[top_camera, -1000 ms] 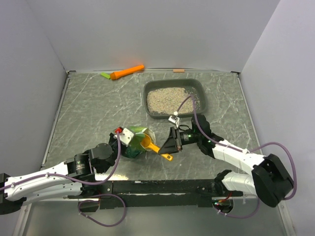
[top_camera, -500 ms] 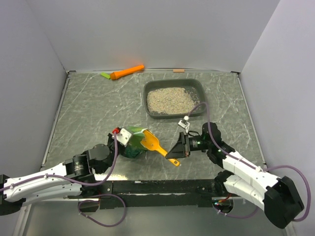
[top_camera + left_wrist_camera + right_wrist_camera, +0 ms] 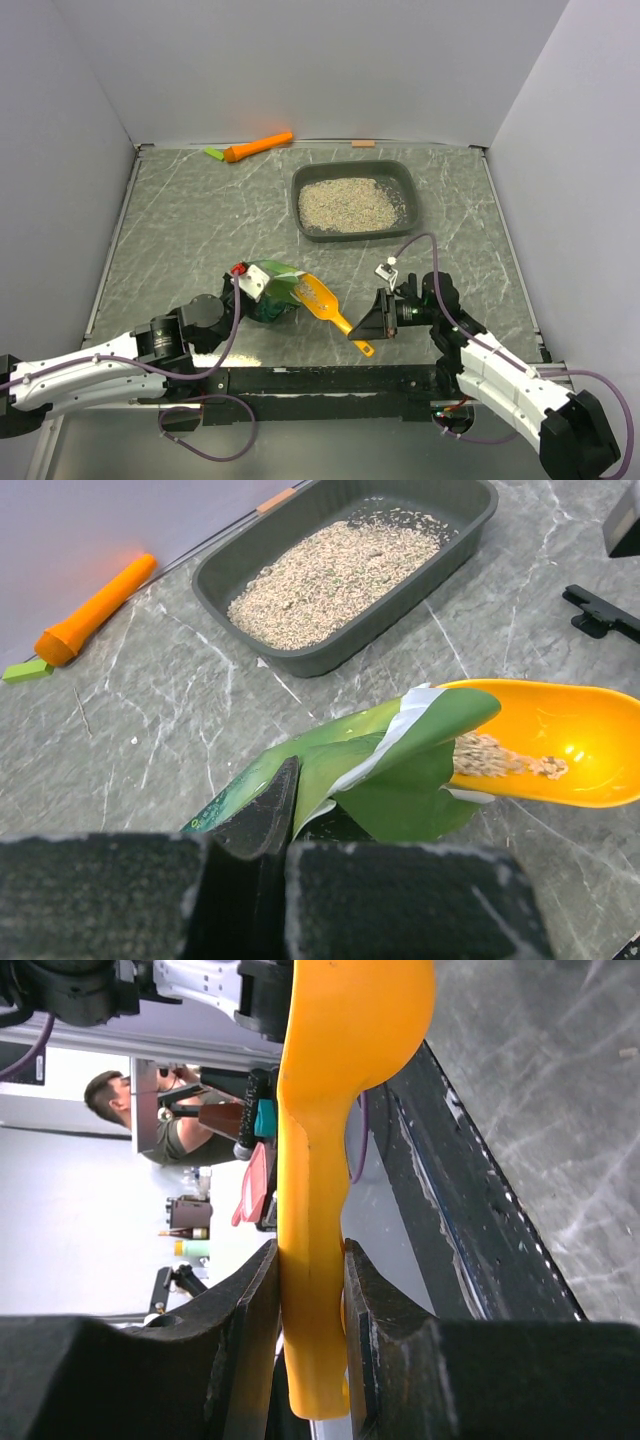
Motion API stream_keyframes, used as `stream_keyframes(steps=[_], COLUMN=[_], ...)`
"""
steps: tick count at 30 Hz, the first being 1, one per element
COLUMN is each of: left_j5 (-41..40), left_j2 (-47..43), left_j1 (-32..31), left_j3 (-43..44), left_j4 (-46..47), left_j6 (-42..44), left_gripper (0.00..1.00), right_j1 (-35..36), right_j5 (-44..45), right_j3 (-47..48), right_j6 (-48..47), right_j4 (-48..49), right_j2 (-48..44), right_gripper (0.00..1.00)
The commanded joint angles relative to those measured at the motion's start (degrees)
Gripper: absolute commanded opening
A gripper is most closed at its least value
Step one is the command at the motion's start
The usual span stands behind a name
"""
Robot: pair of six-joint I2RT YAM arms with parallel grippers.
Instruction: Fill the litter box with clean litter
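The dark grey litter box (image 3: 352, 236) stands at the back right, holding a layer of beige clean litter (image 3: 348, 203); it also shows at the top of the left wrist view, litter box (image 3: 352, 648) and litter (image 3: 335, 572). My left gripper (image 3: 252, 284) is shut on the edge of the green bag (image 3: 275, 297) and holds its mouth up, as seen close up at the gripper (image 3: 290, 785) and bag (image 3: 385, 775). My right gripper (image 3: 371, 334) is shut on the handle of an orange scoop (image 3: 322, 298). The scoop's bowl (image 3: 560, 742) lies at the bag's mouth with a few granules (image 3: 492, 755) in it. In the right wrist view the fingers (image 3: 250, 1310) clamp the scoop handle (image 3: 312, 1260).
An orange carrot-shaped item (image 3: 258, 147) and a small green piece (image 3: 214, 154) lie against the back wall. Grey walls close in the marbled table on three sides. The arms' black base rail (image 3: 330, 380) runs along the near edge.
The right gripper has drawn the scoop back toward the near right, out of the bag's mouth. The left gripper and bag have shifted only slightly.
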Motion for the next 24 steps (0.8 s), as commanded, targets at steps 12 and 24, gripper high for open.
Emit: stream_keyframes(steps=[12, 24], left_j5=[-4.56, -12.66], left_j2=[1.69, 3.72], left_j1=[-0.36, -0.45], left_j3=[1.67, 3.7], left_j4=[4.11, -0.2], left_j6=[-1.06, -3.08], left_gripper=[0.01, 0.01], right_j1=[-0.94, -0.94], right_j5=[2.78, 9.63], right_j3=[3.24, 17.48], right_j6=[3.98, 7.58], right_j4=[-10.01, -14.68], right_j2=[-12.34, -9.27], right_gripper=[0.0, 0.0])
